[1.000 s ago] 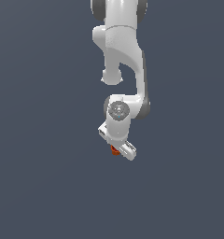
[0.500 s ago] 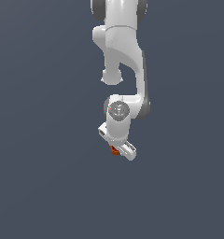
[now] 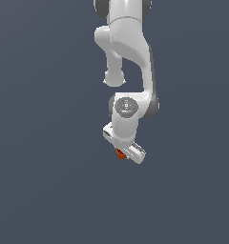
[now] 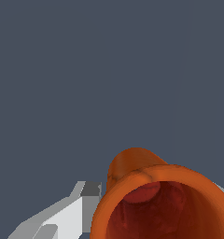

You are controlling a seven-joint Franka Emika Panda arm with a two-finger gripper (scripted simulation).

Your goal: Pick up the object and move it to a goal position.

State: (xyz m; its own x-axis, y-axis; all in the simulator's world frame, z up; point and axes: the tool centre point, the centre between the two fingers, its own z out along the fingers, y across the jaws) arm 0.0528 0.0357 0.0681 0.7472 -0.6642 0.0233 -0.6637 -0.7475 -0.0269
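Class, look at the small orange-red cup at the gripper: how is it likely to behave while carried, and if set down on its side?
The orange-red cup is hollow with thin-looking walls, so probably light. Its sides taper, so it may slip from the gripper if squeezed unevenly. Being round, on its side it would likely roll in a curve.

Flat, even simulator light; coarse, slightly blurry renders, no glare.
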